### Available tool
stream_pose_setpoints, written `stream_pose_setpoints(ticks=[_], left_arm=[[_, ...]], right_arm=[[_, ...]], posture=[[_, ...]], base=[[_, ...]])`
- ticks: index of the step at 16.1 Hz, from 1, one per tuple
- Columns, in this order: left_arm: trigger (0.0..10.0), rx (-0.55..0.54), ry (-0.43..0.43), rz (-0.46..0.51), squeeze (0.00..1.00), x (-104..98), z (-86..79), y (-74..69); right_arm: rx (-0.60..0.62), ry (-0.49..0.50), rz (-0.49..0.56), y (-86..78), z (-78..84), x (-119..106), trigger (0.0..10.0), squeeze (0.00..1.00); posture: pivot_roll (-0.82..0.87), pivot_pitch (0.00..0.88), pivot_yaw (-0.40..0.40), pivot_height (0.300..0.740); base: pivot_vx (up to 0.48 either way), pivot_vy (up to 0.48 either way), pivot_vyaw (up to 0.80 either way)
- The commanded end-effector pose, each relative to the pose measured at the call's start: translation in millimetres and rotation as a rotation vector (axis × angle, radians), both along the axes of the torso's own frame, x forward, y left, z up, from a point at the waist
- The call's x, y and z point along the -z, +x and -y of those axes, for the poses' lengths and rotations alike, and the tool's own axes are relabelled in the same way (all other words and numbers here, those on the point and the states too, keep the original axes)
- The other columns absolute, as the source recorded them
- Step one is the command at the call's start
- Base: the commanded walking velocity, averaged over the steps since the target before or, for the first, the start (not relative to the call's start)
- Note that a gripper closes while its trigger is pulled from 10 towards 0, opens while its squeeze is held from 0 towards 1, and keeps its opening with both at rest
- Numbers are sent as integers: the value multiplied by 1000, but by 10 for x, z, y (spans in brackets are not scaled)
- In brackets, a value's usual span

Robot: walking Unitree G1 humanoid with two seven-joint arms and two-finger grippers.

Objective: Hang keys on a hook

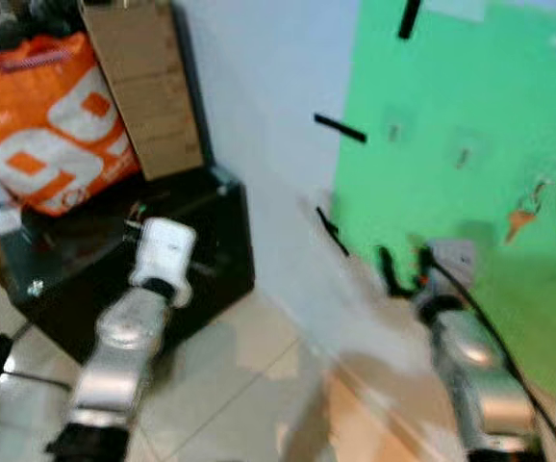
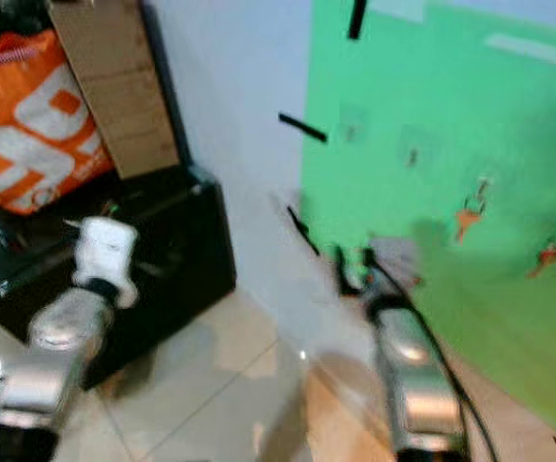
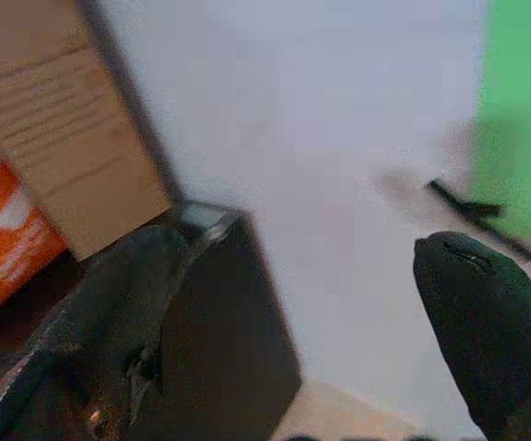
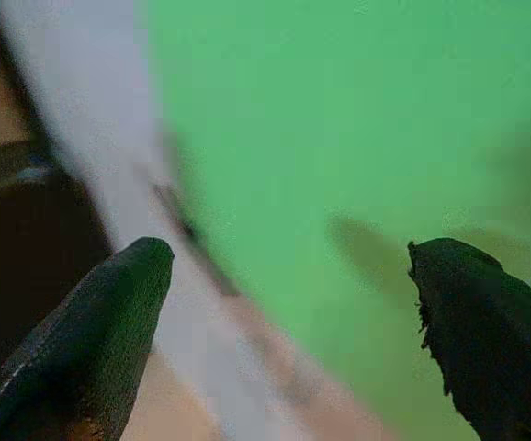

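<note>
At nine o'clock, the left gripper (image 3: 293, 303) hovers near a black cabinet (image 1: 201, 260), fingers spread, empty. At centre, the right gripper (image 4: 288, 303), fingers parted, empty, faces the green board (image 1: 470, 96). At three o'clock, orange keys (image 1: 523, 217) hang there: probably light, rigid, jingly; best pinched by the ring

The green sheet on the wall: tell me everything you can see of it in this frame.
The green sheet is a flat, matte, bright green panel lying against the pale wall, its corners fixed with black tape strips. Small orange items, too blurred to identify, hang on it. The right gripper, fingers apart, is raised before its lower part.
</note>
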State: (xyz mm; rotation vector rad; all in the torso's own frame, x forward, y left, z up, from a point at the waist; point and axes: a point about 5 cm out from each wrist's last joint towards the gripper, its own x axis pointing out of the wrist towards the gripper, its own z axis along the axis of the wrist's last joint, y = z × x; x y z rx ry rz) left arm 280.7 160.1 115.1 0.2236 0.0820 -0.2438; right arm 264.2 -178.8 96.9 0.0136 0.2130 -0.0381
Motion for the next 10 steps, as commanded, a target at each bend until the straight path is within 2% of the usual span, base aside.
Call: stream_pose_setpoints(ticks=[1,6,7,10], left_arm=[[10000,-25,20,20,0,-58,-79,21],[10000,-24,23,24,0,-66,-82,48],[10000,-25,23,26,0,-70,-87,54],[10000,-27,26,31,0,-77,-95,66]], right_arm=[[-11,14,6,22,-59,-23,10000,1000],[-64,10,6,36,-117,-40,10000,1000],[-81,37,11,41,-133,-46,10000,1000],[-81,33,6,49,-142,-44,10000,1000]], posture=[[-57,0,35,740],[-56,0,30,740],[-52,0,27,740],[-49,0,23,740]], base=[[274,0,0],[276,0,0],[281,0,788],[279,0,665]])
